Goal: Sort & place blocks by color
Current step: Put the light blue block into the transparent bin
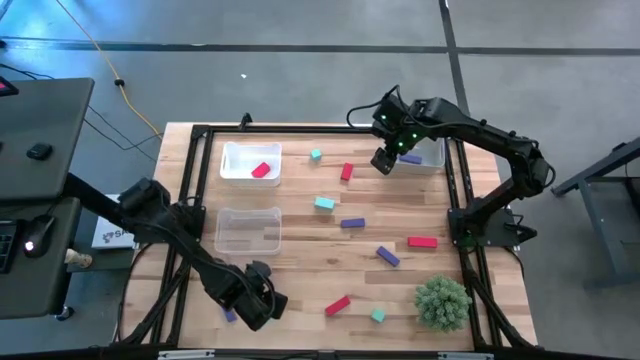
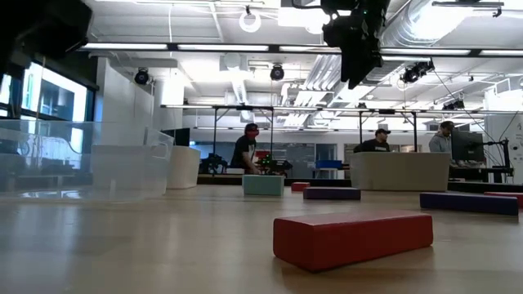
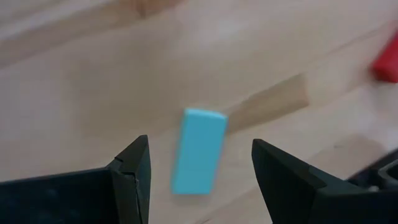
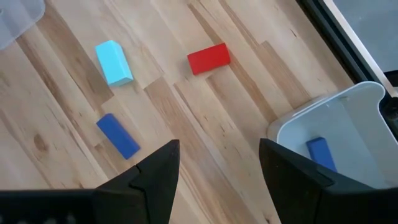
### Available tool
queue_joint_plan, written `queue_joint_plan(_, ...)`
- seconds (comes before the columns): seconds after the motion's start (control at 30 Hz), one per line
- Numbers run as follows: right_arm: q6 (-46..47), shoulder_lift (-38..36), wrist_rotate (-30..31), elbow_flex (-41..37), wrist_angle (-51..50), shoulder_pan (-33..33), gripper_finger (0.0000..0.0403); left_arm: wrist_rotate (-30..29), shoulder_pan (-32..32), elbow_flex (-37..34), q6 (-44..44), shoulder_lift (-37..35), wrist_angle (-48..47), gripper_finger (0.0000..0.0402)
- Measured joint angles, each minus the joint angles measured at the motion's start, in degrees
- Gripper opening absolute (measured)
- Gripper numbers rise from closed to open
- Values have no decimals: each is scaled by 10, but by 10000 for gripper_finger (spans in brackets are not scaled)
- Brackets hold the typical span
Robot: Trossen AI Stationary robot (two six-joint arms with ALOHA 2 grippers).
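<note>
My left tool (image 3: 200, 148) hangs low over the near left part of the bench (image 1: 300, 260), its fingers partly open and gripping nothing. A teal block (image 3: 199, 151) lies flat on the wood in the gap between them, touching neither finger. Just beside that tool, toward the near edge, I see a small purple block (image 1: 230, 315).

Farther right along the near side lie a red bar (image 1: 337, 305) and a teal cube (image 1: 378, 315), with the green spiky plant ball (image 1: 442, 302) past them. Mid-bench I count a purple bar (image 1: 388, 256), a red bar (image 1: 422, 242), another purple bar (image 1: 352, 223) and a teal piece (image 1: 324, 203). An empty clear bin (image 1: 250, 228) stands at mid-left.

At the far side, my right tool (image 4: 219, 146) hovers above the wood with its fingers apart and empty, just beside the right-hand bin (image 4: 348, 106), which holds one purple block (image 4: 321, 152). A red block (image 1: 347, 172) and a teal cube (image 1: 316, 155) lie near it. The far left bin (image 1: 232, 152) holds a red block (image 1: 262, 170).
</note>
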Motion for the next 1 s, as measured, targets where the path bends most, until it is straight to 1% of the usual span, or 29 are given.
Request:
queue_joint_plan(0.23,4,0,0,0,3,0,210,8,-14,4,-10,22,34,193)
queue_joint_plan(0.3,13,0,0,0,4,0,210,10,-18,2,-12,26,25,193)
queue_joint_plan(0.4,15,0,0,0,4,0,210,16,-19,5,-13,41,45,193)
queue_joint_plan(0.6,15,0,0,0,6,0,210,27,-20,4,-14,63,49,193)
queue_joint_plan(0.8,16,0,0,0,6,0,210,34,-20,7,-22,74,20,193)
queue_joint_plan(1.0,17,0,0,0,6,0,210,40,-20,7,-2,87,4,193)
